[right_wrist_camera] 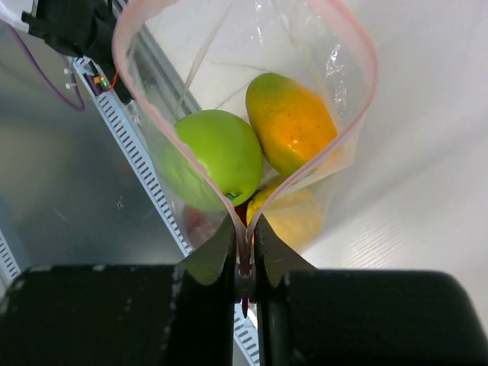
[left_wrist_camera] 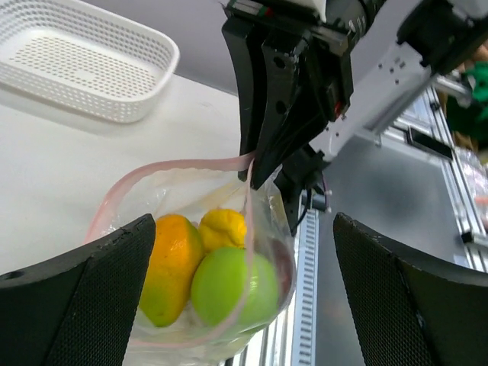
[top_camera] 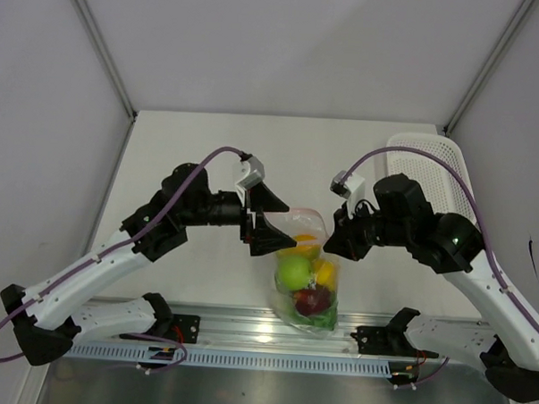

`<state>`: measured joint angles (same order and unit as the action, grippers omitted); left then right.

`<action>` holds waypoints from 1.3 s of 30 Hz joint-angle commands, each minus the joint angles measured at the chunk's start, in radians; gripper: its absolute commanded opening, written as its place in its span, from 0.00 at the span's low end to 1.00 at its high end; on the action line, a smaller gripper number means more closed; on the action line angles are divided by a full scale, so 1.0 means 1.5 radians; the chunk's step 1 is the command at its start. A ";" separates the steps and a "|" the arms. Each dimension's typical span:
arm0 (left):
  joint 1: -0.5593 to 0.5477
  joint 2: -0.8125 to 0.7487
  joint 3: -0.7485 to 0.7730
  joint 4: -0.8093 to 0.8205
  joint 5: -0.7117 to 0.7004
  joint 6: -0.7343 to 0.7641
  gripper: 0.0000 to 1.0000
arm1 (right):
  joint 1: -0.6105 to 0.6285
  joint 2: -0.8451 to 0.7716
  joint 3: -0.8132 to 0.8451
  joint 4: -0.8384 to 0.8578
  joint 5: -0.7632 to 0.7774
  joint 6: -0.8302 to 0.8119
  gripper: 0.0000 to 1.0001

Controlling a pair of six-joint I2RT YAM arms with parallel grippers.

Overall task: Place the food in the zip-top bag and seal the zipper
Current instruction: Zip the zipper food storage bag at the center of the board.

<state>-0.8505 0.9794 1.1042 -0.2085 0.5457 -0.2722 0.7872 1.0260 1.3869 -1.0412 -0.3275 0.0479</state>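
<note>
White desk (top_camera: 191, 154) between pale walls, white mesh basket (top_camera: 432, 160) at far right. Near the near edge, between both arms: zip-top bag (top_camera: 306, 293), mouth agape, holding green apple (right_wrist_camera: 217, 156), orange fruit (right_wrist_camera: 293, 122), yellow fruit (right_wrist_camera: 293, 217), red apple (top_camera: 312, 300). Right tool (right_wrist_camera: 244, 263) pinched narrow on the pink zipper (left_wrist_camera: 191, 162). Left tool (left_wrist_camera: 244, 221) spread wide just left of the bag's mouth, gripping nothing.

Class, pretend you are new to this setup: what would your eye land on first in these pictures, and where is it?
The clear zip-top bag, stuffed with bright food, sits at the near edge of the table. The right gripper pinches its pink zipper, while the left gripper stands open beside the mouth.
</note>
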 commanded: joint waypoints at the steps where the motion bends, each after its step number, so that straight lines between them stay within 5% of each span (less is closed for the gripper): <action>1: 0.004 0.009 0.051 0.003 0.118 0.108 1.00 | -0.002 -0.047 -0.033 0.016 -0.046 -0.003 0.00; 15: -0.006 0.266 0.326 -0.167 0.442 0.262 1.00 | -0.002 -0.039 0.001 -0.001 -0.077 -0.029 0.00; 19: -0.031 0.319 0.350 -0.258 0.380 0.306 0.99 | -0.002 -0.044 0.005 0.002 -0.071 -0.029 0.00; 34: -0.033 0.276 0.144 -0.120 0.337 0.231 1.00 | -0.012 -0.058 0.010 0.008 -0.057 -0.029 0.00; 39: -0.033 0.262 0.116 -0.101 0.282 0.208 0.92 | -0.013 -0.058 0.010 0.004 -0.054 -0.029 0.00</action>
<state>-0.8974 1.4246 1.2980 -0.4229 1.0180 0.0673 0.7746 0.9607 1.3525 -1.0718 -0.4084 0.0212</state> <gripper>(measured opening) 0.941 0.107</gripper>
